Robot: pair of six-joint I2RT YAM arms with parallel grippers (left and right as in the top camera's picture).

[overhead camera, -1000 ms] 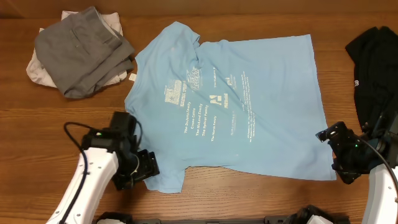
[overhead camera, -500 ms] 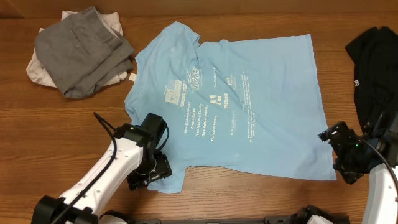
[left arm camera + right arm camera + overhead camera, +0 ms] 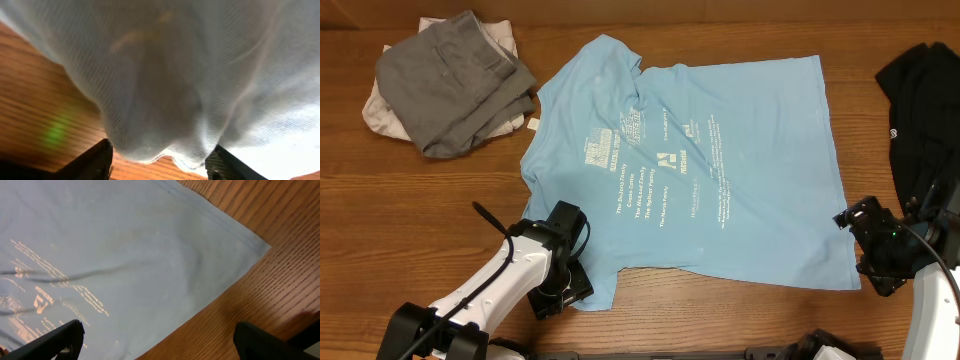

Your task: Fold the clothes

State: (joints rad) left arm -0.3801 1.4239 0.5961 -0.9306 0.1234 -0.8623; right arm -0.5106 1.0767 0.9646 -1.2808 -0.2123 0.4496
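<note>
The light blue T-shirt (image 3: 720, 170) lies spread flat on the wooden table (image 3: 420, 200), its printed logos facing up. My left gripper (image 3: 563, 288) sits at its lower-left corner. In the left wrist view the fingers (image 3: 95, 160) stand apart on either side of a bunched hem of the pale cloth (image 3: 165, 90), without pinching it; the left gripper (image 3: 160, 162) is open. My right gripper (image 3: 877, 262) hovers wide open by the shirt's lower-right corner. In the right wrist view the right gripper (image 3: 162, 342) spans the shirt's edge (image 3: 125, 255) and bare wood.
A folded grey garment (image 3: 455, 80) lies on an off-white one (image 3: 380, 115) at the back left. A black garment (image 3: 925, 90) lies at the right edge, just behind my right arm. Bare wood shows along the front and left.
My left arm has come down at the shirt's lower-left corner, and its jaws have narrowed somewhat. The right arm has stayed put.
</note>
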